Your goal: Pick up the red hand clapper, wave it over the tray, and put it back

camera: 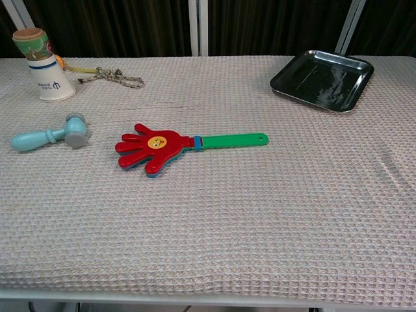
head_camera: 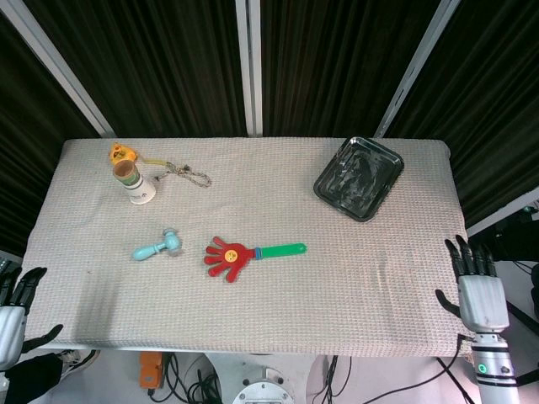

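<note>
Red hand clapper (head_camera: pixel 253 252) lies flat on the table (head_camera: pixel 354 278), at 8 o'clock from the tray (head_camera: pixel 359 178). Right hand (head_camera: pixel 478 290) and left hand (head_camera: pixel 13 313) sit off the table edges, fingers apart, holding nothing. Task judged complete, or else not begun

Nothing readable — only a blurred dark mark on the white cup (camera: pixel 49 81).

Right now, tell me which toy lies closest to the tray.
The red hand clapper; its green handle points toward the tray, while the blue toy hammer lies farther left.
</note>
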